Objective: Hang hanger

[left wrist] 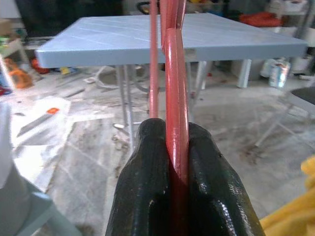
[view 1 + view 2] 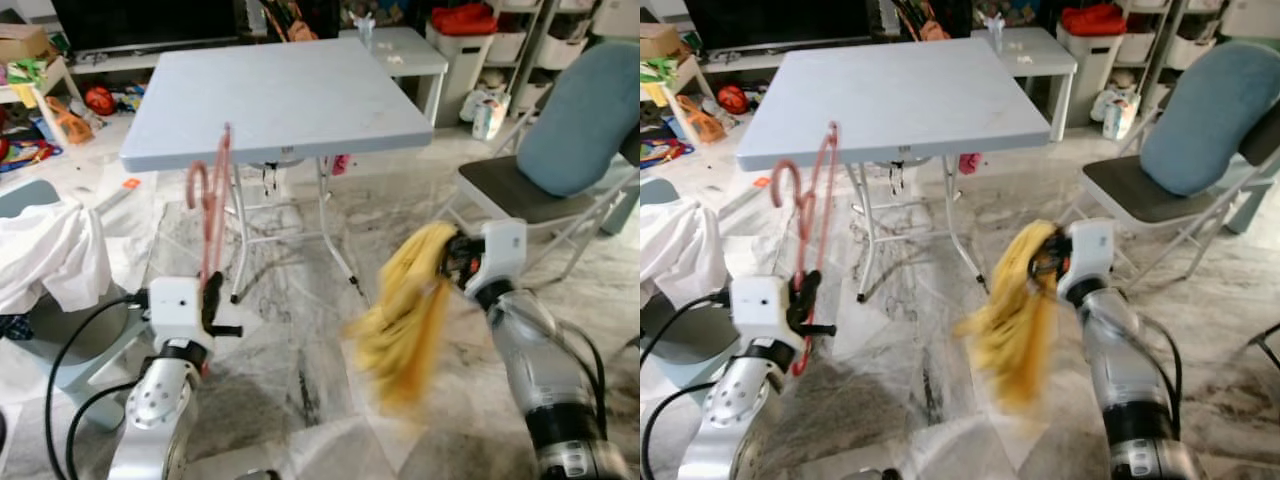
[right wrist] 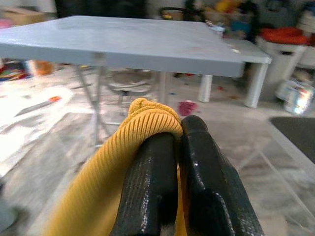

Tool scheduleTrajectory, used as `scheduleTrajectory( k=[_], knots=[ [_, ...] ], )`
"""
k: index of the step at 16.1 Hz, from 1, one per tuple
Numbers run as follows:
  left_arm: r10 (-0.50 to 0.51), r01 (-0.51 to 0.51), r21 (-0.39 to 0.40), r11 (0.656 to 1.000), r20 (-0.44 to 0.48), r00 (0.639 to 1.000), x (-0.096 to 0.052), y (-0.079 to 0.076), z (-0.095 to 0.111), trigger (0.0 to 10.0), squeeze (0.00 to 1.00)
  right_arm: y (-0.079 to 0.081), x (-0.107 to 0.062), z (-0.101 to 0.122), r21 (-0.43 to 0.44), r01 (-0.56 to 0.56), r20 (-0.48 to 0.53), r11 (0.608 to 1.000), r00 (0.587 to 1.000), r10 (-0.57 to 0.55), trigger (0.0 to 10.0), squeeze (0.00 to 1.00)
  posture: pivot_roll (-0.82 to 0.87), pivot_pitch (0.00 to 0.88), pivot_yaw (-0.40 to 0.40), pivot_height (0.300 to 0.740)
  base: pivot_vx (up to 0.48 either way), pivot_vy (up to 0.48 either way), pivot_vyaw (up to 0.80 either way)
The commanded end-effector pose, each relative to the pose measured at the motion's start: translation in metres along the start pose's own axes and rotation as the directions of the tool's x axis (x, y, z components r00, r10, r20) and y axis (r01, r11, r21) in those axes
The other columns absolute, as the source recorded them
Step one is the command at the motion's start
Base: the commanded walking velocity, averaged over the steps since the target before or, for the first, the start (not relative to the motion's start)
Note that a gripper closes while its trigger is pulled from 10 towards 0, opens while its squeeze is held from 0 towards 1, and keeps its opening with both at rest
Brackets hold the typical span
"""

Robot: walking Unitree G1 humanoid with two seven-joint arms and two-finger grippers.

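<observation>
Glossy red plastic hanger (image 1: 173, 98), ribbed yellow knit cloth (image 3: 123, 147), matt grey table (image 2: 280, 95), veined marble floor (image 2: 300, 290).

Bright, even daylight w/ soft shadows; yellow cloth (image 2: 405, 320) motion-blurred, wrist-view backgrounds soft.

1. The pink-red hanger (image 2: 210, 215) stands nearly upright in front of the grey desk (image 2: 280, 95), its hook curling to the left at the top and its lower part pinched between the left tool (image 1: 173, 162)'s black fingers.
2. The yellow ribbed garment (image 2: 405, 320) hangs limp and blurred from the right tool (image 3: 178, 142), bunched where it is gripped, above the marble floor.
</observation>
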State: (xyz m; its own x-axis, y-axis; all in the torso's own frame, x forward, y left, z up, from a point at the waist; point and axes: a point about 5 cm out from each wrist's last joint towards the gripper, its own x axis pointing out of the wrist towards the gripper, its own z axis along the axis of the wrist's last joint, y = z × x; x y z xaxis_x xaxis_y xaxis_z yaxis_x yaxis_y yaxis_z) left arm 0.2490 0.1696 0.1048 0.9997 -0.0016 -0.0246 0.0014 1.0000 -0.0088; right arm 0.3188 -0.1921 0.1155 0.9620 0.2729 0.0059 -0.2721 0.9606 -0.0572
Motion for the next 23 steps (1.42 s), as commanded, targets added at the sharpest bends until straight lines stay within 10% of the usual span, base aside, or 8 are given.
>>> scheduleTrajectory(
  k=[1,7,23],
  knots=[
    [0.029,-0.029,-0.011,1.0,0.009,1.0,0.001,0.011,0.001,10.0,0.0,0.014,-0.001,0.013,0.02,-0.078,0.048,0.997,0.996,0.077,10.0,0.0,-0.04,0.0,0.034,0.74,0.0,0.0,0.0],
    [-0.002,0.003,-0.07,0.998,0.023,1.0,0.002,0.022,0.007,10.0,0.0,0.036,0.0,0.018,0.024,-0.092,0.082,0.995,0.993,0.09,10.0,0.0,-0.02,0.0,0.026,0.74,0.0,0.0,0.0],
    [-0.021,0.029,-0.11,0.994,0.071,0.997,0.007,0.004,0.018,10.0,0.0,0.036,0.006,0.035,0.083,-0.061,0.122,0.995,0.991,0.051,10.0,0.0,-0.02,0.0,0.029,0.74,0.176,0.0,0.19]
  ],
)
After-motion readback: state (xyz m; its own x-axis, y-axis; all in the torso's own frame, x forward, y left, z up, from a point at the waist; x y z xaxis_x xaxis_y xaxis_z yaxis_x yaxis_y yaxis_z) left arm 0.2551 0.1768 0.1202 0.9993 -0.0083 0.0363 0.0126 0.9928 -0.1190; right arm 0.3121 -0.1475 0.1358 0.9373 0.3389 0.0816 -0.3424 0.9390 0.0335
